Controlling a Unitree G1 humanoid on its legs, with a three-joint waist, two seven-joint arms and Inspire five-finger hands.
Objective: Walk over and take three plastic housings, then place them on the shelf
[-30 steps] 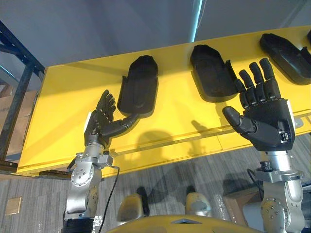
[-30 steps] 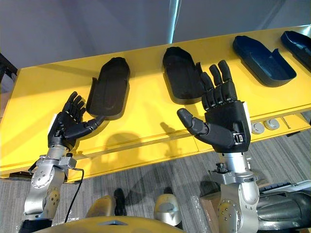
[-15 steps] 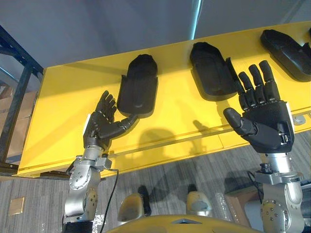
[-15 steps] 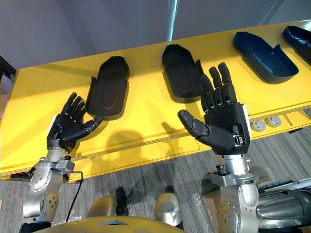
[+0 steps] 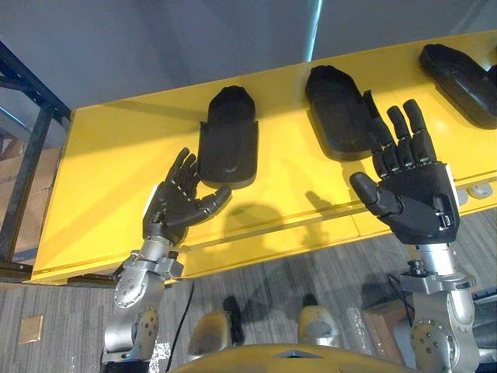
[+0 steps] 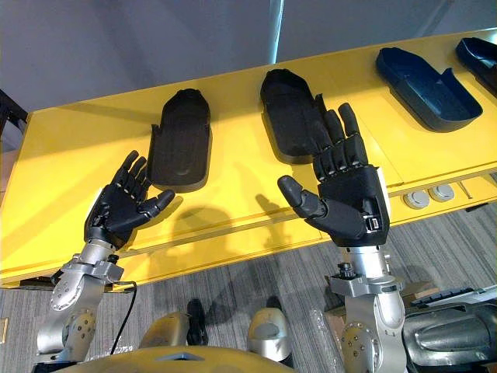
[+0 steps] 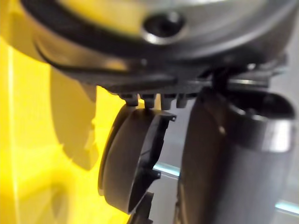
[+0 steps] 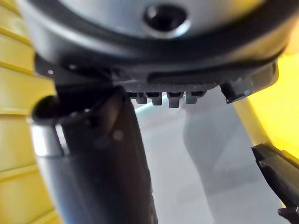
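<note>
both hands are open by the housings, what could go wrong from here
1. The left hand is open, thumb by the near end of the left housing; reaching may shove it across the yellow table instead of gripping it.
2. The right hand is open by the middle housing; its low wall may slip from the fingers.
3. The third housing lies further right, beyond both hands.

Four plastic housings on one yellow table [image 6: 62, 163]: left black housing [image 6: 180, 140], middle black housing [image 6: 289, 113], dark blue housing [image 6: 423, 87], far-right housing [image 6: 483, 56]. Two round silver discs [image 6: 415, 200] near the table's front edge. Two hands: left hand [image 6: 120, 210], right hand [image 6: 353, 206].
</note>
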